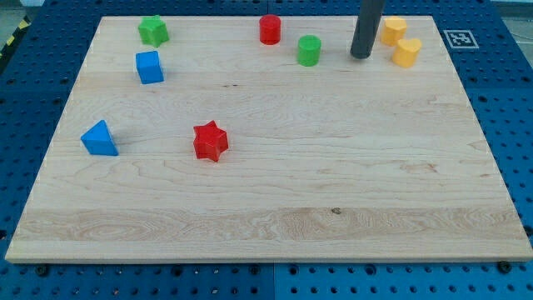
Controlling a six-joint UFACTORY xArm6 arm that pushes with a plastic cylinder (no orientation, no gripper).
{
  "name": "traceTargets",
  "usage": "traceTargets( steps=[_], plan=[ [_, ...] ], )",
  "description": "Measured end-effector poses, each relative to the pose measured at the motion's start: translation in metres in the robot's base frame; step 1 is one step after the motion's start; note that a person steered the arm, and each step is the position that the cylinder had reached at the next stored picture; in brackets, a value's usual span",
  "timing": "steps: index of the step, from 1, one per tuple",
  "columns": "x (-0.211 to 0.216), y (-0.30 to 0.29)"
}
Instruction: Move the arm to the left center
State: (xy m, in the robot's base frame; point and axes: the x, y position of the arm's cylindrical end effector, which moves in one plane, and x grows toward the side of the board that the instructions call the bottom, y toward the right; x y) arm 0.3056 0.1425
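Note:
My tip [361, 55] rests on the wooden board [275, 183] near the view's top right. It stands between a green cylinder [309, 50] on its left and two yellow blocks [393, 31] [407, 52] on its right, touching none. A red cylinder [269, 29] lies further left at the top. At the view's left are a green star [153, 31], a blue cube [149, 67] and a blue triangular block [100, 138]. A red star [210, 141] lies left of the centre.
The board lies on a blue pegboard table [508, 108]. A black and white marker tag [459, 38] sits by the board's top right corner.

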Motion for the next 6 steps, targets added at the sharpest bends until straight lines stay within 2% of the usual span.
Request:
traceTargets(
  steps=[2, 4, 6],
  plan=[
    [0.083, -0.052],
    [0.11, -0.194],
    [0.113, -0.369]
  ],
)
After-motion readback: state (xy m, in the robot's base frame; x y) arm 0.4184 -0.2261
